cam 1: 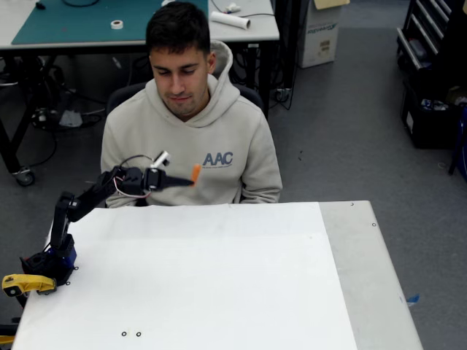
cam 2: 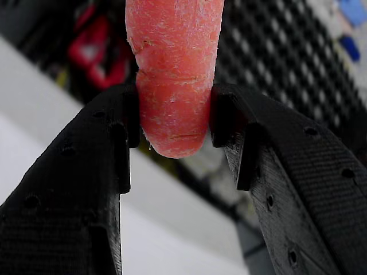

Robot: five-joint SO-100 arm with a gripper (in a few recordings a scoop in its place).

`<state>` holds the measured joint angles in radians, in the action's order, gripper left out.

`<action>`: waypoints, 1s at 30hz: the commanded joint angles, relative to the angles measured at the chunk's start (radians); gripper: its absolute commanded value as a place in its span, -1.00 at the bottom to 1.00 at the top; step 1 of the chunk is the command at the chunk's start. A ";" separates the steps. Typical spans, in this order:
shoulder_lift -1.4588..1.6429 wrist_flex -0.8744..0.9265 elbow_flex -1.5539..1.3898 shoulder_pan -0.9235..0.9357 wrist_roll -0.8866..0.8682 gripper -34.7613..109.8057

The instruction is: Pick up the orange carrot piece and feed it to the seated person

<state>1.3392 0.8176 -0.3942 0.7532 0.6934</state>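
From my remote station I record the following. In the fixed view the black arm [cam 1: 80, 204] rises from its blue base [cam 1: 49, 264] at the left edge of the white bench [cam 1: 219, 292] and reaches out level above the bench's far edge. The claw [cam 1: 188, 178] is pinching the orange carrot piece [cam 1: 195, 173], which sticks up from the fingertips clear of the bench surface.

The wrist view confirms the grip: both black fingers [cam 2: 74, 189] press against the sides of the orange carrot piece [cam 2: 172, 80], with its rounded lower end hanging between them and the rest extending upward past the frame edge.

The seated person [cam 1: 191, 131] sits just behind the bench's far edge, head bowed toward the claw. The carrot is held in front of the chest, just left of the blue lettering on the hoodie and well below the chin, not touching the person.

A yellow part [cam 1: 28, 283] lies beside the arm's base. I see no container on the bench.
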 commanded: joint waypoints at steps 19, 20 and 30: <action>-0.261 0.015 0.600 -0.353 0.446 -0.55; -0.282 0.015 0.638 -0.370 0.472 -0.55; -0.440 0.003 0.727 -0.423 0.609 -0.55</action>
<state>0.8667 0.8222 0.2623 0.3221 1.2809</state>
